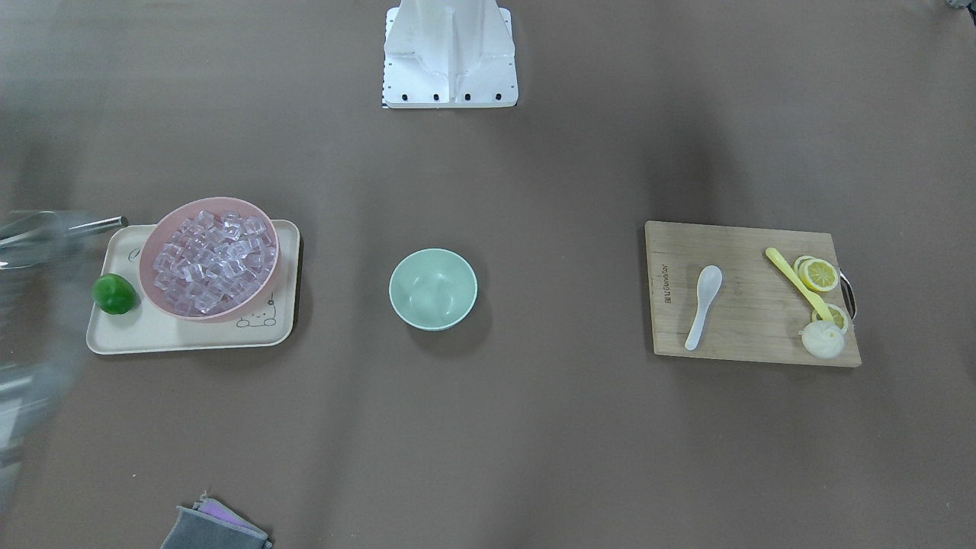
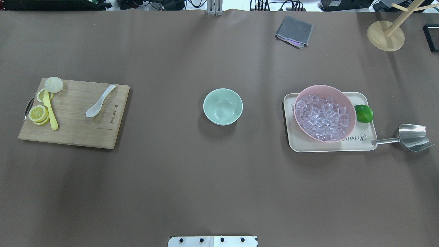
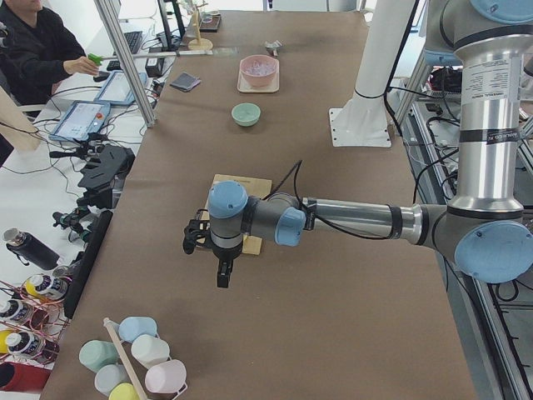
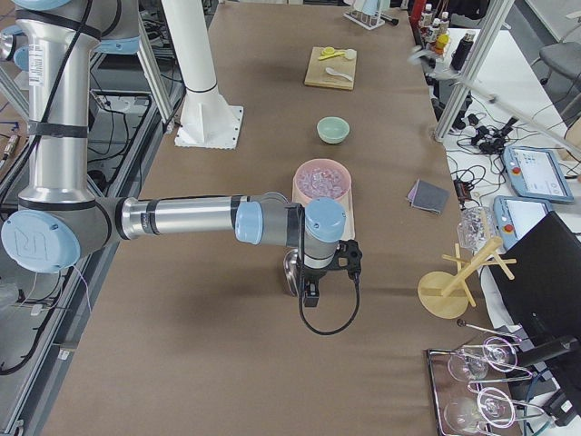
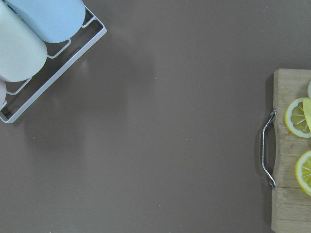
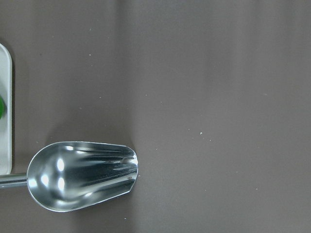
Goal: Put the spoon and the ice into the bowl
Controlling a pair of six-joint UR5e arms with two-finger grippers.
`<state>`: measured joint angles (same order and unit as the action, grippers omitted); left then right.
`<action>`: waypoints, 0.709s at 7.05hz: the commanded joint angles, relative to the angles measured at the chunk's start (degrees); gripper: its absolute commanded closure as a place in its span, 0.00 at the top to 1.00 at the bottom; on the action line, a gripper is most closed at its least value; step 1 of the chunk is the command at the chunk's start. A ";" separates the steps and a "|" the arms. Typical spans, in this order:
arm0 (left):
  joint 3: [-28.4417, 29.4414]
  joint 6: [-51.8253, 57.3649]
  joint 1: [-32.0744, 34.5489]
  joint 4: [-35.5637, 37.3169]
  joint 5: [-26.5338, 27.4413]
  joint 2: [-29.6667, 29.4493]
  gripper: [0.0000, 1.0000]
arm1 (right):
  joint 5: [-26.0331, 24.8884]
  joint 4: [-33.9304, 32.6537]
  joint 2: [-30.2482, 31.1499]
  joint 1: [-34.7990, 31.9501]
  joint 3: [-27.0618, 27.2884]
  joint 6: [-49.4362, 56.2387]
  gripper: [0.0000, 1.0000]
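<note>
- My left fingers, right fingers: apart or together, I can't tell.
- Glossy spoon, well left of bowl, may slip from a shallow pinch.

Spoon flat on board, ice piled, bowl empty.

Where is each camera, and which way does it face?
Front-facing: across the table, steeply down on the mint-green bowl; robot base at top.
Overhead: behind the robot, forward and down; base edge only.
Exterior left: table's left end, along it; left arm near.
Exterior right: the opposite end; right arm near.
Left wrist: straight down on the cutting board; no body.
Right wrist: straight down on the metal scoop; no body.
Shared: front-facing and overhead both show the white spoon.
</note>
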<state>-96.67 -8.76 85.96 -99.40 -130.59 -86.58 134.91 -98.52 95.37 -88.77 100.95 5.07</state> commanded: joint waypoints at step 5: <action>-0.44 -0.12 0.09 0.17 -0.36 0.26 0.98 | 0.00 0.08 -0.36 0.00 -0.58 0.03 1.00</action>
<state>-96.86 -8.83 85.98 -99.23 -130.87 -86.58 134.91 -98.44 95.03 -88.77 100.45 5.10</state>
